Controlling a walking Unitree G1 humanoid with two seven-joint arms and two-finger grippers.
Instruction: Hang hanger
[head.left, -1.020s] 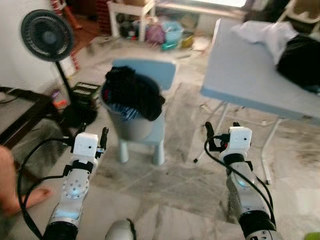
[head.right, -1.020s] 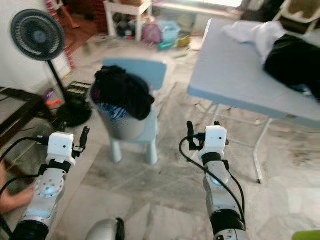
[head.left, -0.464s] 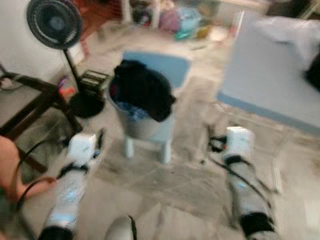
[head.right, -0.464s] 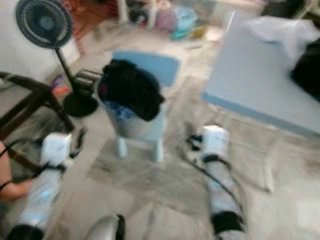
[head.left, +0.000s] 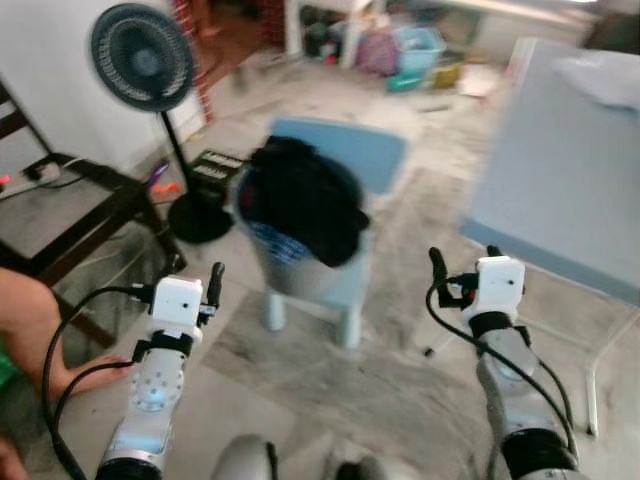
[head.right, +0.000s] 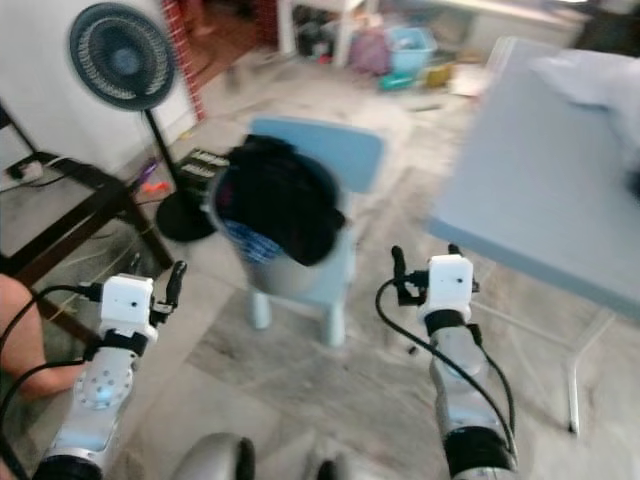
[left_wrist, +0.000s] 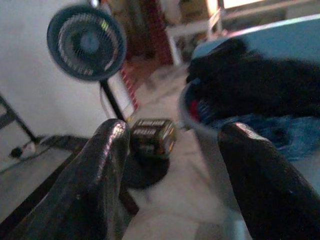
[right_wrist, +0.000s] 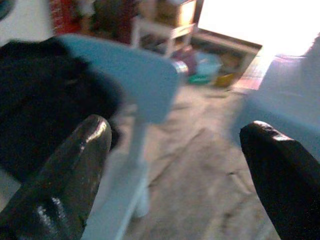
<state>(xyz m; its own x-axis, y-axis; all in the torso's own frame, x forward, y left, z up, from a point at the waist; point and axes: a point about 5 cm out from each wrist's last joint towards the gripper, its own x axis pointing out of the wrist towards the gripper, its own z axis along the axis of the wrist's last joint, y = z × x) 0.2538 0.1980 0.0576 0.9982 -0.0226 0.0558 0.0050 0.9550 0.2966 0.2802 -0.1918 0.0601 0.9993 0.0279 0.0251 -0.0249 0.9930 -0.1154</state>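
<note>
Both arms are raised in front of the robot over a grey marble-patterned floor (head.left: 380, 380), and neither holds anything. The left gripper (left_wrist: 180, 180) has its two black fingers spread apart with open air between them; the right gripper (right_wrist: 175, 175) is spread wide too, empty. In the head views the left gripper (head.left: 213, 282) sits near and left, the right gripper (head.left: 462, 270) near and right, well apart from each other. Between them, a little farther off, a grey bucket (head.left: 290, 262) stands on a small light-blue plastic chair (head.left: 345, 165); it is heaped with dark clothing (head.left: 305, 200) that spills over its rim, with a bit of blue patterned cloth (head.left: 275, 228) beneath. To the far left a standing fan (head.left: 143, 60) rises on a black pole from a round base, and a dark box-like object (left_wrist: 152, 136) lies on the floor beside that base — too blurred to name. A dark wooden frame (head.left: 85, 225) runs along the left edge, and a person's bare leg and foot (head.left: 40, 330) show at the near left. On the right is a light-blue folding table (head.left: 560, 180) with a white garment (head.left: 605, 78) at its far end. No hanger can be made out, though the frames are soft with blur. Coloured clutter — a blue tub (head.left: 418, 42) among it — lies along the far wall.
</note>
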